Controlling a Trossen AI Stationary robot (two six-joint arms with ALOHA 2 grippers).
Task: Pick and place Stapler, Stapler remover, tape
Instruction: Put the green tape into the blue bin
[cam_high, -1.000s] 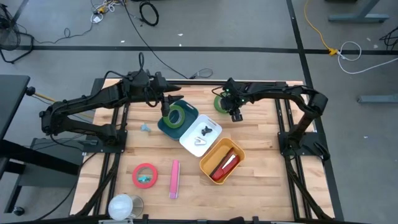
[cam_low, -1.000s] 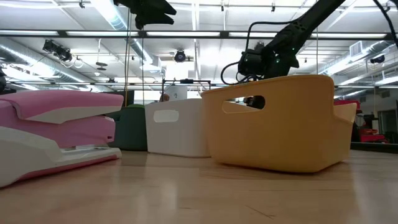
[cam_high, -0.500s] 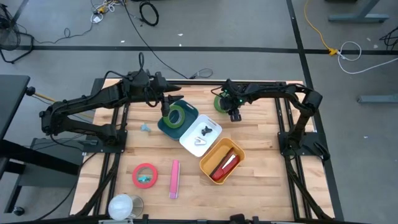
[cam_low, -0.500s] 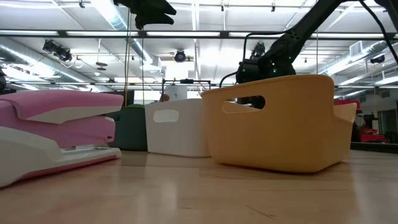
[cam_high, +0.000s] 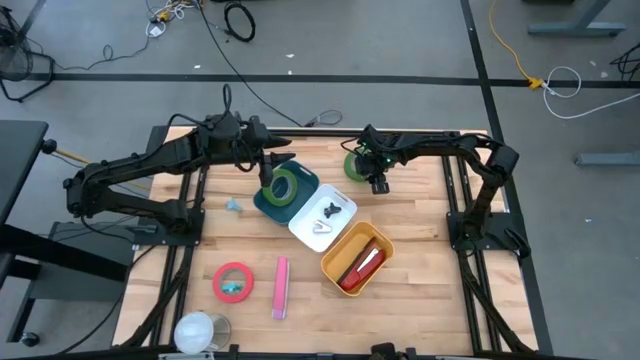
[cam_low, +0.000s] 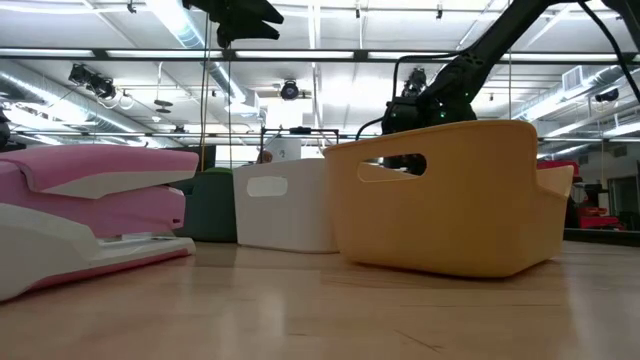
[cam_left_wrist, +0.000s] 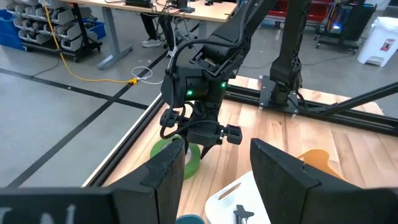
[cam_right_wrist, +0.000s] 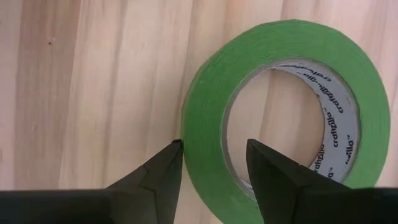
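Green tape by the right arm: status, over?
Right gripper open, straddling the green tape's wall, not closed. Tape flat on the table. Left gripper open, waiting over the dark bin. Nothing blocking.

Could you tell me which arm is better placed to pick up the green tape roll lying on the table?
The right: its claw is open straddling the green tape roll's wall. The left claw hangs over the dark green bin.

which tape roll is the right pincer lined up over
The green tape roll lying on bare wood at the table's far edge; the other green roll sits in the dark tray, the red one lies near.
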